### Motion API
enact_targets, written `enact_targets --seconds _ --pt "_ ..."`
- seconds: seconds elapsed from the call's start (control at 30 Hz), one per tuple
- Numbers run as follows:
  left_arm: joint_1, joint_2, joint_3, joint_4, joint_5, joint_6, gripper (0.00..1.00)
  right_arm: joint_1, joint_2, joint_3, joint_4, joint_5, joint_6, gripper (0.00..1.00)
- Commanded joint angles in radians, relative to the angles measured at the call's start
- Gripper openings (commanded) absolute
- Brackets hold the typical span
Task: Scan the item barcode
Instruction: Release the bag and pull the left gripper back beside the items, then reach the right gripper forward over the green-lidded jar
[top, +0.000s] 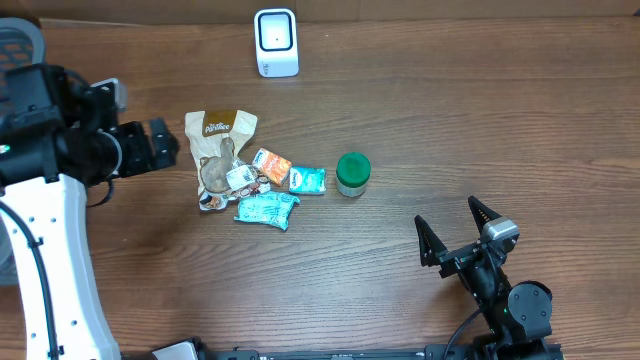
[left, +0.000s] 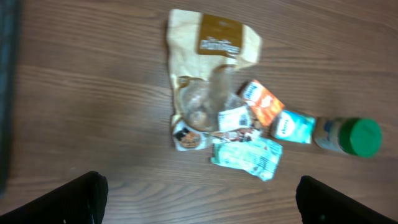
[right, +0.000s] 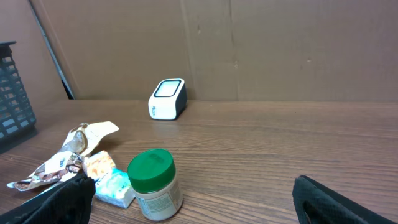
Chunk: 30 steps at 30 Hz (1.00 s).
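Wooden table (top: 450, 100), snack bag (top: 220, 130), label blurred

Overhead view: even, moderately bright light from above; soft, short shadows beside green-lidded jar (top: 353, 173) and white scanner (top: 276, 42). Wooden table (top: 450, 110) reads matte. Left wrist view: soft throughout, smeared by blur; print on tan pouch (left: 211, 56) unreadable, left edge a dark streak. Right wrist view: sharpest; jar lid crisp, faint sheen on tabletop, lower corners dark and defocused.
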Motion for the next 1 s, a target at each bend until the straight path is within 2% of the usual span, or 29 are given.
enact_targets --seconds 0.0,0.37,0.6,0.83,0.97 --pt "-0.034 -0.001 0.004 0.014 0.026 0.019 1.00 0.007 -0.010 -0.011 0.004 0.010 0.006 1.00" --pt "-0.044 0.000 0.003 0.032 0.029 -0.011 1.00 0.006 -0.010 -0.010 0.022 0.035 -0.001 1.00" --pt "-0.044 0.000 0.003 0.024 0.029 -0.011 1.00 0.006 -0.010 -0.001 0.043 -0.069 0.000 1.00" --pt "-0.044 0.000 0.003 0.023 0.028 -0.011 0.99 0.006 0.017 0.116 -0.041 -0.098 0.003 1.00" --pt "-0.044 0.000 0.004 0.023 0.027 -0.011 1.00 0.006 0.090 0.245 -0.127 -0.106 0.003 1.00"
